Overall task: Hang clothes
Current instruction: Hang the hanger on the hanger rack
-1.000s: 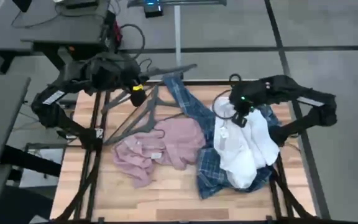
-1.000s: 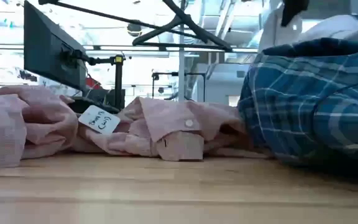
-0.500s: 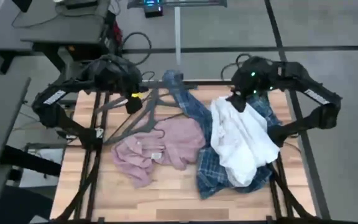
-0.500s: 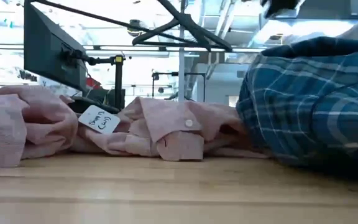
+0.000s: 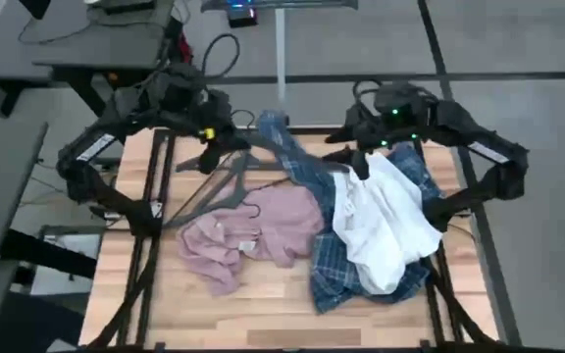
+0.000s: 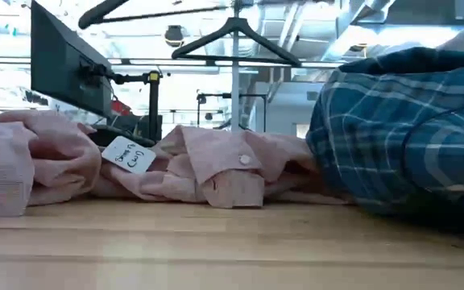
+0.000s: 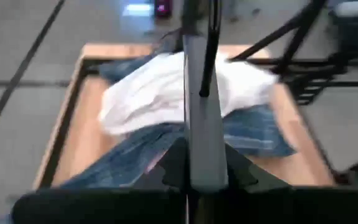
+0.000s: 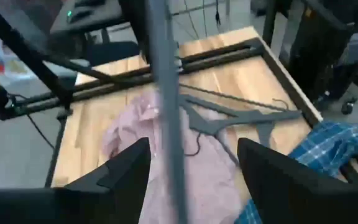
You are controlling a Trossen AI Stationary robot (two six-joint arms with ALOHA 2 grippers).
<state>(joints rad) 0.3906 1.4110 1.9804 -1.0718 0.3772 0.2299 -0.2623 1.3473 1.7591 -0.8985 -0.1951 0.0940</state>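
Observation:
The white shirt [image 5: 381, 226] lies spread over the blue plaid shirt [image 5: 327, 270] at the table's right. The pink shirt [image 5: 253, 235] lies crumpled at the middle. My left gripper [image 5: 209, 137] hovers over the far left of the table, shut on a dark grey hanger [image 7: 201, 118]. My right gripper [image 5: 353, 157] hangs open above the white shirt's far end. In its wrist view a grey bar [image 8: 163, 106] stands between its spread fingers; whether they touch it I cannot tell. My left gripper pinches a flat grey bar of the hanger [image 7: 204, 158] between its two fingers. The bar runs on ahead along the fingers, with a thin dark wire [image 7: 211, 50] beside it. The hanger is lifted clear of the table; the gripper hides the place of contact.
Two more dark hangers [image 5: 219, 186] lie on the wood between the left arm and the pink shirt. Another hanger [image 6: 234, 40] shows high up by a pole [image 5: 281, 49] beyond the far edge. Dark frame rails [image 5: 150, 226] run along both sides. Bare wood [image 5: 263, 319] lies at the near edge.
My right gripper has opened and let go of the white shirt, then risen and drawn back toward the far edge. The shirt, bunched under it before, now lies spread out. My left gripper has swung toward the right and turned, and its hanger has swung up with it.

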